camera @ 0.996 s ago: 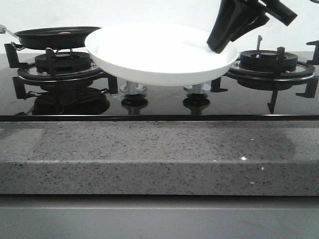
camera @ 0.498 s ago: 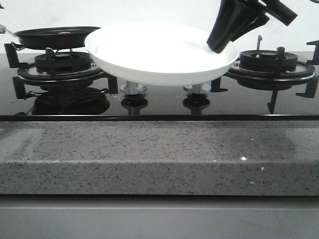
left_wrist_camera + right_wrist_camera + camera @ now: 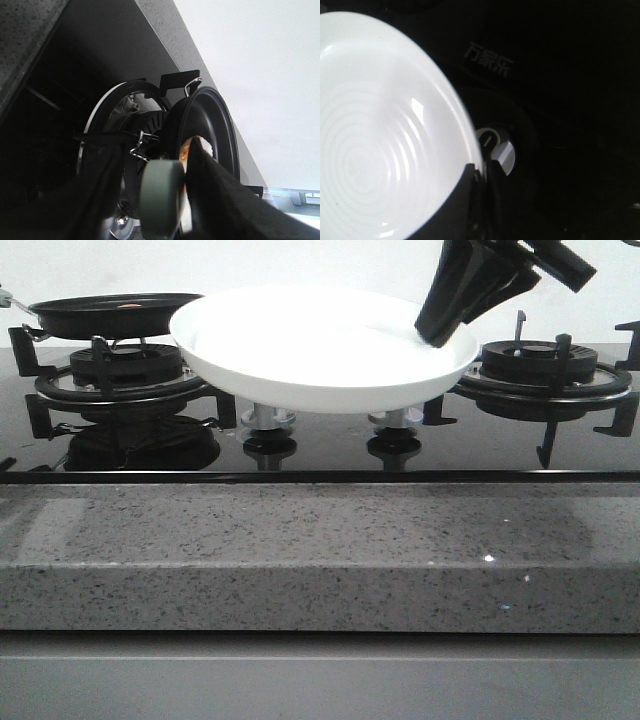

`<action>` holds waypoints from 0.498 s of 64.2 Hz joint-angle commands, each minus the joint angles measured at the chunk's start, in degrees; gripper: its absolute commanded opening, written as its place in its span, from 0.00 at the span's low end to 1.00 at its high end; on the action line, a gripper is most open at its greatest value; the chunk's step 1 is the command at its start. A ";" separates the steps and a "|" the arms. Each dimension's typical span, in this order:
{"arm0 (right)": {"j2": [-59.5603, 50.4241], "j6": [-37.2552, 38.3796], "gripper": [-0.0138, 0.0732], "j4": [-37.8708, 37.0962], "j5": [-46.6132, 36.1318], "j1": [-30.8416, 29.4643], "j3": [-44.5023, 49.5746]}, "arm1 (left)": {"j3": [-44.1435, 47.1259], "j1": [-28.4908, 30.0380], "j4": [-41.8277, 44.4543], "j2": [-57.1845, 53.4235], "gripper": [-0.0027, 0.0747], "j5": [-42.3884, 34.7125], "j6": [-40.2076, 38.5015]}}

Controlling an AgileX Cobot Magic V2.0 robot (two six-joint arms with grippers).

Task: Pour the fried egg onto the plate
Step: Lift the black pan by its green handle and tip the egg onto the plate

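Plate: the white plate (image 3: 325, 345) is held up off the cooktop in the upper middle of the front view, over the two control knobs (image 3: 268, 420); its bowl is bare in the right wrist view, with no egg on it.
Right gripper: the right gripper (image 3: 445, 332) comes down from the upper right of the front view and is clamped on the plate's right-hand rim; the right wrist view shows a finger (image 3: 470, 200) on either side of that rim, closed tight on it.
Frying pan: the black frying pan (image 3: 115, 312) sits level on the left burner (image 3: 120, 375) at the upper left of the front view, close beside the plate's left edge but not over it.
Fried egg: the fried egg (image 3: 128, 306) shows only as a small orange fleck inside the pan in the front view; a pale sliver with an orange edge shows in the pan in the left wrist view.
Left gripper: the left gripper (image 3: 160, 200) has its fingers around the pan's grey handle (image 3: 160, 195); whether they press on it cannot be told from this angle.
Done so far: plate lifted and brought next to the pan; pan handle reached.
Left to do: by these views, lifting and tilting the pan so the egg slides onto the plate.
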 commanded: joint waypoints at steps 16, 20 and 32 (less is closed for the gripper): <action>-2.69 -0.45 0.09 2.62 -1.27 -0.01 -1.31 | -1.84 -0.11 -5.23 -2.47 0.01 3.04 0.01; -2.69 -0.45 0.09 2.62 -1.27 -0.01 -1.31 | -1.84 0.13 -8.02 -2.47 0.01 5.69 0.01; -2.69 -0.45 0.09 2.62 -1.27 -0.01 -1.31 | -1.84 0.47 -18.39 -2.71 0.01 12.93 0.24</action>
